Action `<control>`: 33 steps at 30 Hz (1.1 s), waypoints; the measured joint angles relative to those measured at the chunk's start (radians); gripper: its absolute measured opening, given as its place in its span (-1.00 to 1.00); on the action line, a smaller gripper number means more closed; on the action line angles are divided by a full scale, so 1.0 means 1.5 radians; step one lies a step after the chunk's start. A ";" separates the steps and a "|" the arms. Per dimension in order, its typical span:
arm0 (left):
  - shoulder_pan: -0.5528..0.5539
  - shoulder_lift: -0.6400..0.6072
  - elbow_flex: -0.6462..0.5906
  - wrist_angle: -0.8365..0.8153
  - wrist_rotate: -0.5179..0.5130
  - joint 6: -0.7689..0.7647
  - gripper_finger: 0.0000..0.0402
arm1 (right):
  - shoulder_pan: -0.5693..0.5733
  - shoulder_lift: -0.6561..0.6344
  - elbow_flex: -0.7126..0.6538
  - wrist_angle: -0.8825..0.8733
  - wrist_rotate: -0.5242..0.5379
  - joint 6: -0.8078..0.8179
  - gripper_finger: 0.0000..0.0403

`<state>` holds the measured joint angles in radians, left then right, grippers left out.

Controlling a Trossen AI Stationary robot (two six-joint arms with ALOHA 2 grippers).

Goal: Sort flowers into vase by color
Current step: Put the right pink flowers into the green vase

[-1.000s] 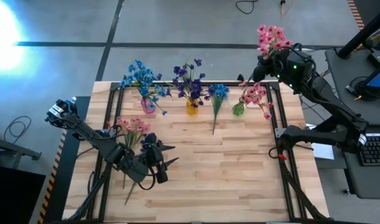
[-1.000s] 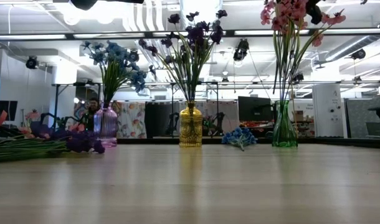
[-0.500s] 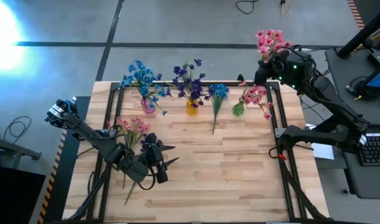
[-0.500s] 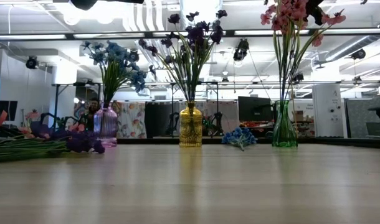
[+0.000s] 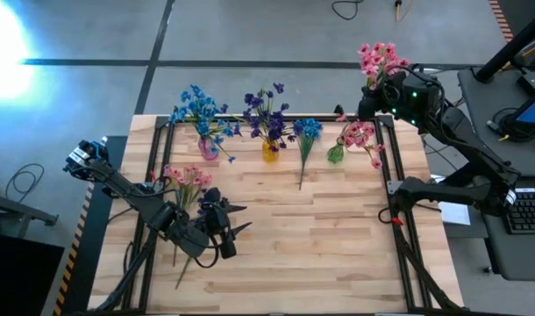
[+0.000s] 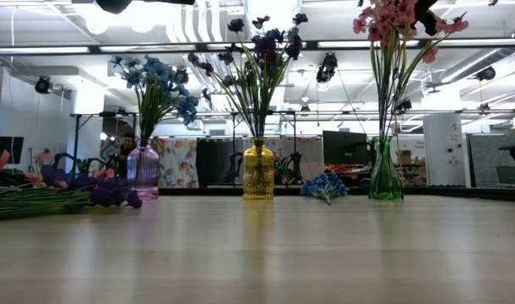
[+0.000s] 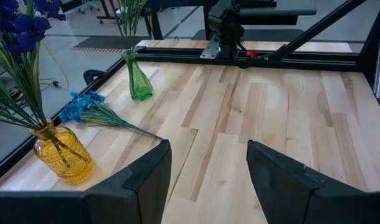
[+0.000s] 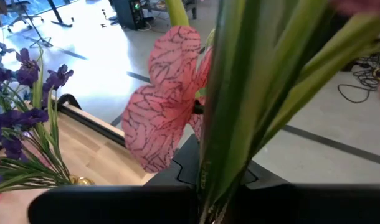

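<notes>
My right gripper is high over the table's far right corner, shut on a pink flower sprig. Below it, a green glass vase stands on its base and holds other pink flowers. A pink vase holds blue flowers, and a yellow vase holds purple ones. One blue sprig lies flat on the table between the yellow and green vases. Pink and purple sprigs lie near the left edge. My left gripper is open, well above the table beside them. My right gripper pinches the pink sprig's bundle of green stems between its two fingers, below the blossoms. The sprig stands roughly upright, blossoms above the fingers, and its stems run down toward the green vase. Whether its lower end is inside the vase I cannot tell.
A black metal frame runs along the table's left, right and far edges. The near half of the wooden table top is bare boards. Off the right edge are a keyboard and cables.
</notes>
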<state>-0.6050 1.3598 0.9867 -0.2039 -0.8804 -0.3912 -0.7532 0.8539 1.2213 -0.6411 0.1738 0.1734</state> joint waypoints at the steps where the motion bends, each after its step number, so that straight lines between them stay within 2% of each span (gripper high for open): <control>1: 0.000 0.000 0.000 0.000 0.000 0.000 -0.04 | 0.000 0.000 -0.001 0.000 0.000 0.000 -0.91; 33: 0.000 0.000 0.000 0.000 0.000 0.000 -0.04 | 0.000 -0.001 -0.068 0.037 0.001 -0.001 -0.91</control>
<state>-0.6048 1.3602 0.9867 -0.2036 -0.8806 -0.3909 -0.7532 0.8532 1.1194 -0.5854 0.1757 0.1726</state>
